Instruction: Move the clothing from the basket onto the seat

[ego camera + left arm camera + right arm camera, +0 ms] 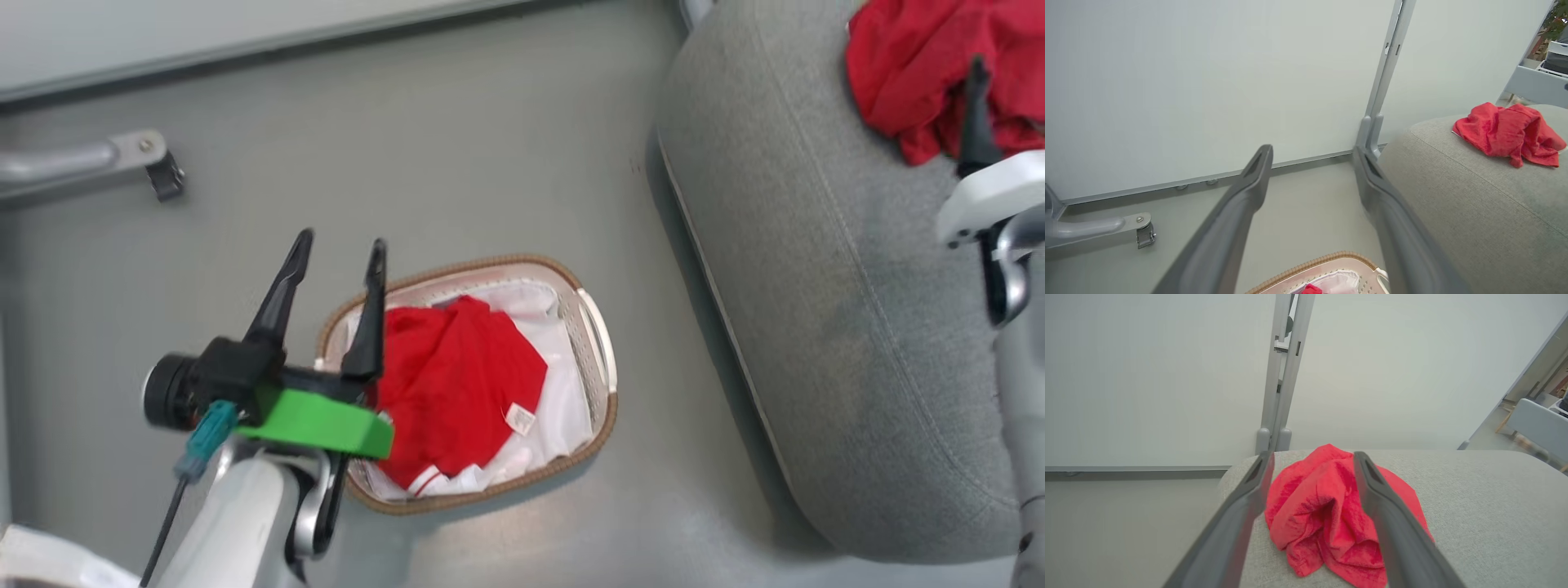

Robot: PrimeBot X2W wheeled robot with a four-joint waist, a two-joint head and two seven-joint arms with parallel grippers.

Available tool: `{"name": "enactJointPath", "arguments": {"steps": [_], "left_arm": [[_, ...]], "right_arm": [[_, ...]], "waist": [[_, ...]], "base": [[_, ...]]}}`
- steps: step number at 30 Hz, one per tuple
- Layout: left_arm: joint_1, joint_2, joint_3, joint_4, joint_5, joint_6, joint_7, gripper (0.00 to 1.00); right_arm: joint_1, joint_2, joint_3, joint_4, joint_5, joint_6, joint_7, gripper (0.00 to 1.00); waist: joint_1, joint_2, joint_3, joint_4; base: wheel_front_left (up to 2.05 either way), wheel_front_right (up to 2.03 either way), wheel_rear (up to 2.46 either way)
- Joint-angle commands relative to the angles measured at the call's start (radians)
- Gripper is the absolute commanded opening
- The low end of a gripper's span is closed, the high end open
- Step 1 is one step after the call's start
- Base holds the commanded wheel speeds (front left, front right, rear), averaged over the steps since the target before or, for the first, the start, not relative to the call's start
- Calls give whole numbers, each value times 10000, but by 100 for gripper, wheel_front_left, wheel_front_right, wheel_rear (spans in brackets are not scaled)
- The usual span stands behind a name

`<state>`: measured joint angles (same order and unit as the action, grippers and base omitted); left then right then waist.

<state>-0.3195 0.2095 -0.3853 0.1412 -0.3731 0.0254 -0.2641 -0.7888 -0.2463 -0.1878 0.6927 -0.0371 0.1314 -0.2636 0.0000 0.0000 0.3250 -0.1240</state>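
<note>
Head view: large grey woven-fabric sofa seat [816,245] with rounded edges and stitched seams. Left of the seat, apart from it on the pale grey floor [449,147], oval white perforated plastic basket [602,351] with brown woven rim. Inside, soft bright red garment [457,384] with white trim and a small white tag, spread over a plain white liner sheet [563,416]. Farther left of the seat, left gripper [342,238] with two long dark fingers, over the basket edge farthest from the seat: spread apart, grips nothing. On the seat's top, toward its far end, crumpled bright red garment [906,65]. Left wrist view: fingers parted and empty, aimed past the seat's left edge at a white wall panel [1208,81]; basket rim low down, just left of the seat. Right wrist view: right gripper [1313,455] over the seat, unclenched, fingers flanking the crumpled bright red garment without clamping it; whether touching it, cannot tell.
</note>
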Motion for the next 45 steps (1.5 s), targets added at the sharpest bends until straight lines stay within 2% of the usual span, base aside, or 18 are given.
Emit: {"name": "enactJointPath", "arguments": {"steps": [1, 9, 14, 20, 25, 30, 35, 45], "left_arm": [[420, -53, 268, 35, 27, -61, -4, 100], [2108, -467, 2045, 77, 276, -252, -7, 100], [2873, -844, 2871, 175, 470, -469, -5, 100], [3620, -1203, 3548, 192, 649, -731, -6, 100], [4107, -1398, 3863, 266, 749, -920, -6, 100], [4422, -1512, 4031, 402, 770, -996, -6, 100], [4468, -1550, 4030, 523, 816, -1122, -6, 100], [4256, -1584, 4006, 714, 929, -1239, -6, 100]], "right_arm": [[351, 142, 263, -99, 193, -14, -15, 100], [1707, 736, 1564, -1052, 1219, -14, -9, 100], [3115, 1299, 1537, -1984, 1664, -14, -9, 100], [4805, 1799, 1651, -2955, 1604, -14, -9, 100], [5805, 1926, 1879, -3519, 1545, -14, -10, 100], [6366, 1935, 2309, -3841, 2295, -14, -10, 100], [6571, 1935, 2588, -3916, 2359, -14, -10, 100], [6505, 1939, 2529, -3889, 2420, -14, -10, 100]], "waist": [[0, 0, -1094, 484], [0, 0, -2029, 1068], [0, 0, -2477, 1497], [0, 0, -2815, 1728], [0, 0, -3010, 1744], [0, 0, -3200, 1656], [0, 0, -3259, 1583], [0, 0, -3227, 1498]], "base": [[0, 0, 0], [0, 0, 0], [0, 0, 0], [0, 0, 0], [0, 0, 0], [0, 0, 0], [0, 0, 0], [0, 0, 0]]}}
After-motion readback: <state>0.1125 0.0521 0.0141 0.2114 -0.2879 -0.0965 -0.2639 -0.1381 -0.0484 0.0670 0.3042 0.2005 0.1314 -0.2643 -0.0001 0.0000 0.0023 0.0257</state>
